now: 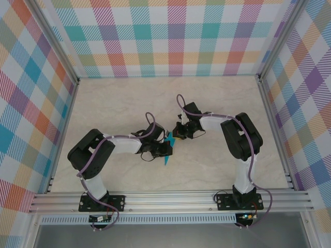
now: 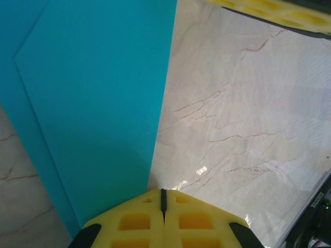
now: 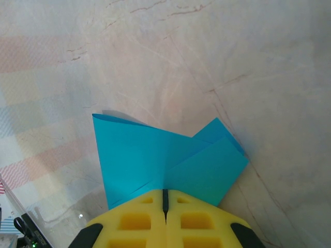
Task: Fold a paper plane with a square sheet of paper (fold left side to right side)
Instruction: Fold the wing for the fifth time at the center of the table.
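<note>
The teal-blue sheet of paper (image 1: 167,157) lies mid-table, folded into overlapping layers with visible creases. In the left wrist view the paper (image 2: 93,103) fills the left side, with a long straight edge running down to my left gripper (image 2: 163,192). That gripper is shut and its tips sit at the paper's edge. In the right wrist view the paper (image 3: 139,155) shows a wide end with two flaps, and my right gripper (image 3: 165,192) is shut with its tips resting on top of it. From above, the left gripper (image 1: 164,149) and right gripper (image 1: 176,137) meet over the paper.
The marble-patterned table (image 1: 155,98) is walled by checked panels, with aluminium rails along the sides and the near edge. One yellow finger of the right gripper (image 2: 269,10) shows at the top right of the left wrist view, close to the left gripper.
</note>
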Available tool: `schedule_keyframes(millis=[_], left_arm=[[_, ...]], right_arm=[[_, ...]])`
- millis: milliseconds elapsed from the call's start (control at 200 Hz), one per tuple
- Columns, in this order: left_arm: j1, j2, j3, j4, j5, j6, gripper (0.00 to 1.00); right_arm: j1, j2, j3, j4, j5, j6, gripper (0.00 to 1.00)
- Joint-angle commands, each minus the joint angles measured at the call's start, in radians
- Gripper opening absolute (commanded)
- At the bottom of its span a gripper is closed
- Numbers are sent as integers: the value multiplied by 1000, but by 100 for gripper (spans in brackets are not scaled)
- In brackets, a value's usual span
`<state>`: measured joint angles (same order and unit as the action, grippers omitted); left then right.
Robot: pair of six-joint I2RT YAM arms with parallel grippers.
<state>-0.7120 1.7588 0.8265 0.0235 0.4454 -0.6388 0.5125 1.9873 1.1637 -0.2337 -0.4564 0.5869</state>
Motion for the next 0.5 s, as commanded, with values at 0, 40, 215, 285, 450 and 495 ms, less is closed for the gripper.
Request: schedule_keyframes(millis=[0, 40, 215, 285, 450, 495], left_arm=[[11, 22, -46, -27, 6, -14, 0], [13, 19, -61, -21, 8, -21, 0], [11, -36, -145, 2, 1, -52, 0], [7, -61, -173, -1, 2, -57, 0], [-26, -93, -218, -11, 4, -70, 0], [-36, -101, -231, -17, -2, -76, 0]], right_arm=[[-2, 33, -3, -93, 73, -16, 0], [-2, 33, -2, -94, 74, -17, 0], [-1, 45, 10, -114, 90, -24, 0], [-2, 51, 16, -117, 93, -24, 0], [-2, 61, 31, -126, 94, -24, 0], [-2, 62, 34, -128, 97, -27, 0]])
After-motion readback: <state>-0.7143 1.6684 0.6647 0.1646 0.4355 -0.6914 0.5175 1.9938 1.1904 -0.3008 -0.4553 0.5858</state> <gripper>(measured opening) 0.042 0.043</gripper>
